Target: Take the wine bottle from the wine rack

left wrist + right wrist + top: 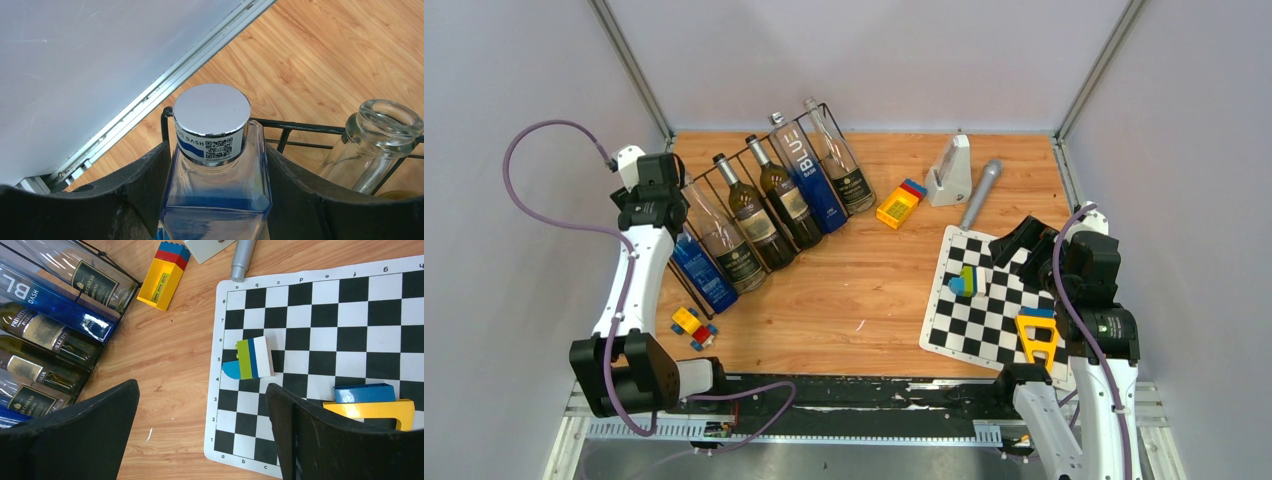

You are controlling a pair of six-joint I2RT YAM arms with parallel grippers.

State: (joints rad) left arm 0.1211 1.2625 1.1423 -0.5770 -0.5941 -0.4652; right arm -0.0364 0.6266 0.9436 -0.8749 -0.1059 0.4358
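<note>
The black wire wine rack (736, 157) lies diagonally at the back left and holds several bottles. The leftmost is a square blue bottle (702, 270) with a silver cap (212, 110). My left gripper (656, 205) is at its neck end. In the left wrist view the gripper (216, 192) has both black fingers (135, 195) pressed against the bottle's shoulders (215, 200). A rack wire (300, 126) runs behind the cap. My right gripper (1014, 245) is open and empty over the chessboard, as the right wrist view (202, 410) shows.
A clear empty bottle's neck (382, 135) is in the slot beside the blue bottle. A chessboard mat (989, 310) carries a block stack (967, 281) and a yellow piece (1036, 338). A yellow block (900, 204), grey wedge (951, 172), grey cylinder (980, 192) and small blocks (694, 327) lie around.
</note>
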